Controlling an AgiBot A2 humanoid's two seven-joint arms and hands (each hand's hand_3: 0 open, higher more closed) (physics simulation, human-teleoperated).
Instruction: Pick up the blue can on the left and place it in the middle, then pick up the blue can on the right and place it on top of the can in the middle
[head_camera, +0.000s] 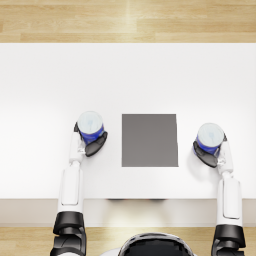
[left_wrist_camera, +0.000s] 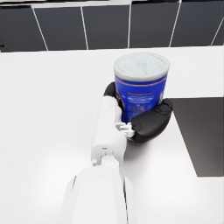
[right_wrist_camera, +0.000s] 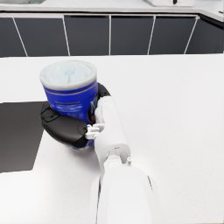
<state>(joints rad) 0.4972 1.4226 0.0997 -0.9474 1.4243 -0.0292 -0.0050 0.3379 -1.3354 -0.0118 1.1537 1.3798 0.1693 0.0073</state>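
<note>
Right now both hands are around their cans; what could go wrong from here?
1. The left hand wraps only the lower part of the left can, so the tall can might tilt when lifted.
2. The grey mat lies close beside that can; carried low, its base may catch the mat's edge.
3. The right can, held by the right hand, must land on a lid; set off-centre, it could topple.

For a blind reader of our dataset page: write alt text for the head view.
Seen from above, the left hand and right hand each grip an upright blue can, the left can and right can, on a white table. A dark grey mat lies bare between them.
</note>
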